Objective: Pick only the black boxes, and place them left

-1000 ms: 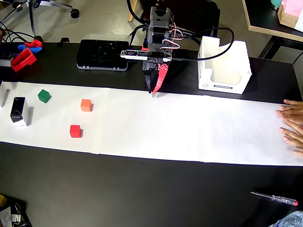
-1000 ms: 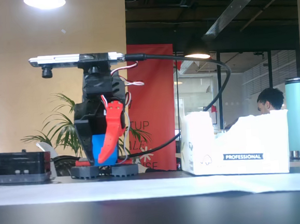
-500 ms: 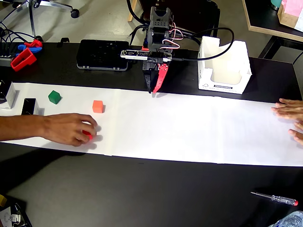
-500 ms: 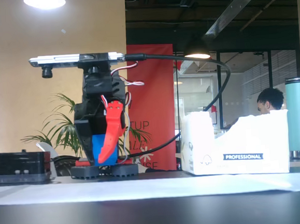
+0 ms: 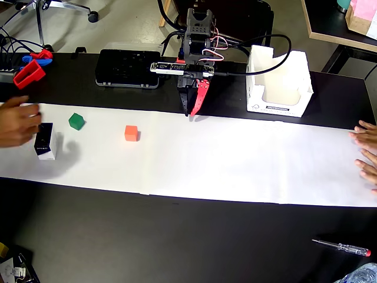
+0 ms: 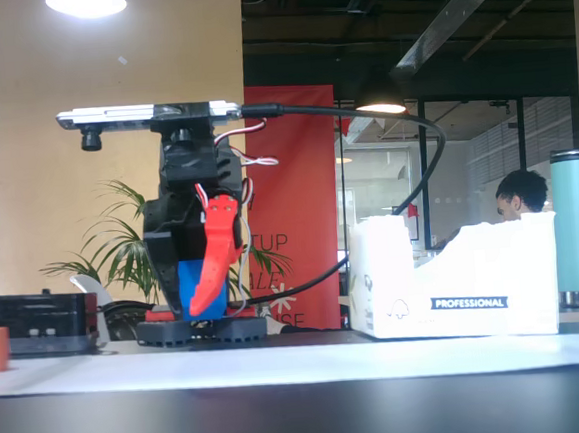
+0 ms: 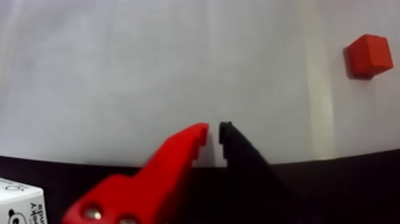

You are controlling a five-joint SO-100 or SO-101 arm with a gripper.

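- 1 black box (image 5: 45, 141) sits at the paper's left end in the overhead view, beside a hand (image 5: 17, 122).
- Gripper (image 7: 214, 134) nearly closed, empty, moving slowly; apparently little left.

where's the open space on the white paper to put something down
The widest bare stretch of the white paper runs from the orange cube rightward to the hand at the right edge, in front of the gripper and the white carton. The left end is crowded: black box, green cube and a hand sit close together.
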